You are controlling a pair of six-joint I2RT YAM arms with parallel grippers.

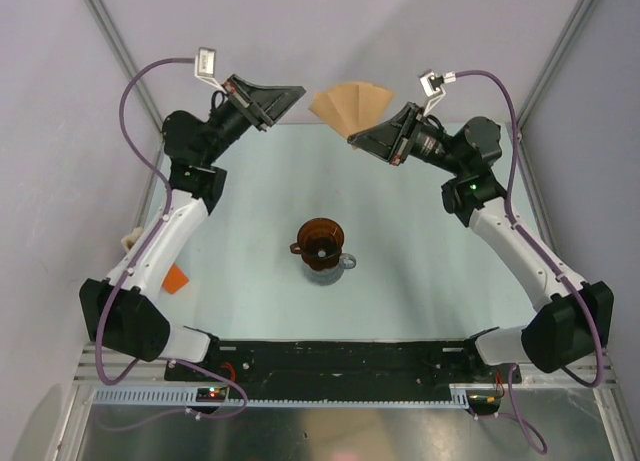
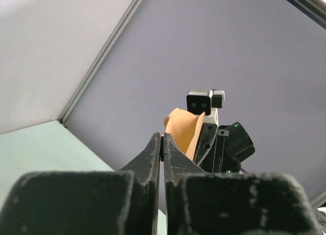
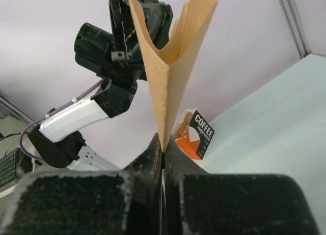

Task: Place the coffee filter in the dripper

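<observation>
The filter point(image 3: 168, 67) was in the air above the far edge of the desk point(image 1: 420, 241), well apart from the dripper point(image 1: 322, 243). The right gripper point(image 3: 163, 146) was clenched on the lower tip of the filter, at the folded seam, with no gap visible between its fingers. I think it was held by this tip so that the wide end stayed free. In the right wrist view the two paper layers were already a little parted at the top, like a narrow V, so the filter looked half opened and not yet a full cone.

The left gripper point(image 2: 162, 143) was near the wide end of the filter, facing the right one. Its fingers were pressed almost together with only a thin slit between them, and no paper or anything else was in that slit. From above the tips seemed just beside the paper and not touching it. My judgement is that this arm was there to help spread the layers, but it had no hold on them at this moment.

The dripper stood with its rim up on a glass jug point(image 1: 328, 273) in the middle of the desk, between the two arms, probably so that either arm could reach it. A coffee box point(image 3: 197, 135) lay near the left edge and was not involved.
</observation>
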